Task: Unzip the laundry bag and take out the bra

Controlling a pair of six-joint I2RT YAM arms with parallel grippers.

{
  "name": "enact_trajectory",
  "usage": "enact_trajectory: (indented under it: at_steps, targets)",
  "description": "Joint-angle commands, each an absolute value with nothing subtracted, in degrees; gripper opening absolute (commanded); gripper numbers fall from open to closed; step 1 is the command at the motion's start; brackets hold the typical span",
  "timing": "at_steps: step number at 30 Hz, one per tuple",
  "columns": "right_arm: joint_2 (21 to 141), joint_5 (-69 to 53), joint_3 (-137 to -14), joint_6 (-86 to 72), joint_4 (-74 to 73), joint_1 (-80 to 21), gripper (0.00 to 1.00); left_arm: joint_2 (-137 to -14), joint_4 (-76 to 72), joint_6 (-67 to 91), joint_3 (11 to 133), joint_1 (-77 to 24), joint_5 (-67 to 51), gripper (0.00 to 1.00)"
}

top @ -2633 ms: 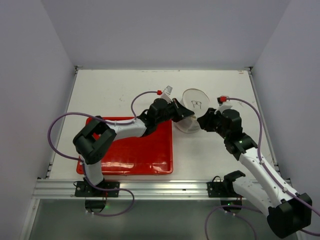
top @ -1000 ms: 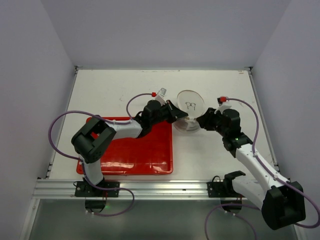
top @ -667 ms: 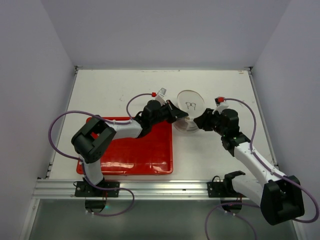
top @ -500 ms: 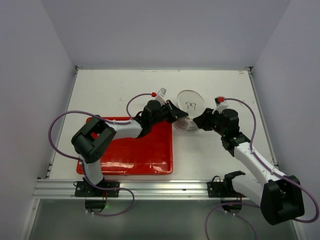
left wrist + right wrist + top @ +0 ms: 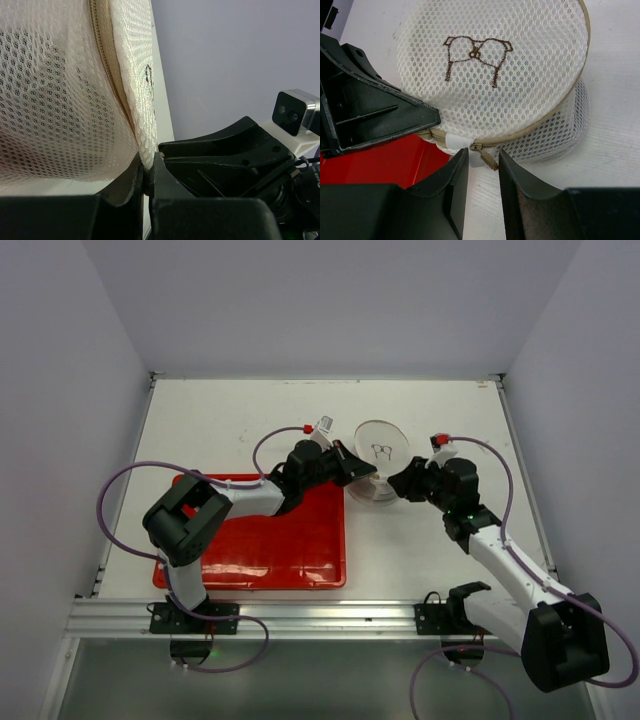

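From above, the laundry bag (image 5: 384,448) sits on the bench (image 5: 220,420), just right of the red tray (image 5: 250,540). Left wrist: the left claw (image 5: 148,173) pinches its mesh tight. Right wrist: the right claw (image 5: 483,167) gapes, zip pull (image 5: 488,160) between its fingers.

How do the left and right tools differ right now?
Left tool is shut, pinching mesh of the laundry bag; right tool is open, straddling the zipper pull. Left tool reaches from the red tray side; right tool from the opposite side. Both are at the bag.
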State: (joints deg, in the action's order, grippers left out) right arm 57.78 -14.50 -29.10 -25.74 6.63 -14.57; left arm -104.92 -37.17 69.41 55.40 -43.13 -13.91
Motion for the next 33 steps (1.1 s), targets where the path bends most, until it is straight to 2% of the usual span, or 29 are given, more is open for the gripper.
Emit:
enact_trajectory:
  at_steps: [1, 17, 33]
  targets:
    - [55.99, -14.58, -29.09, -25.23, 5.63, -14.41, 0.33, -102.83, -39.9, 69.35, 56.51, -42.63, -14.68, 0.0]
    - [55.81, -13.54, -29.36, -25.05, 3.52, -14.33, 0.29, -102.74, -40.08, 69.52, 55.99, -42.63, -14.59, 0.0]
    - [56.43, -13.71, -29.36, -25.57, 5.36, -14.41, 0.17, -102.74, -40.25, 69.61, 55.72, -42.63, -14.41, 0.0]
